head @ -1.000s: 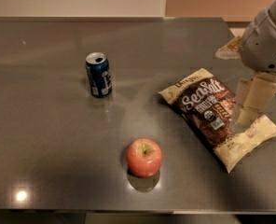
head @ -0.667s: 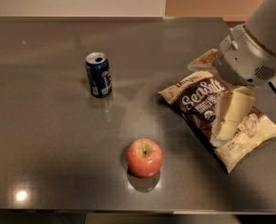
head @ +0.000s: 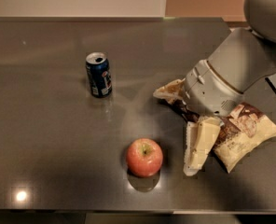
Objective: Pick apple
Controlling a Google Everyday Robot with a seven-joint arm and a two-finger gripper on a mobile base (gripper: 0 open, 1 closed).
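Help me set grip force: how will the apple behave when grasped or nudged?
The apple is round and sits stem-up on the smooth table, so a sideways nudge would probably roll it. Its glossy skin may slip under a light pinch. It looks firm, unlikely to deform. The gripper hangs close beside it, by the snack bag.

Claw (head: 194, 164) right of apple (head: 144, 157), can (head: 99, 74) behind-left, bag (head: 250, 130) behind claw

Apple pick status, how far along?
Approach looks mostly done: the end effector is low beside the apple, apart from it, in front of the snack bag. In hand: probably lining up. Left: grasp and lift; the apple sits on the table.
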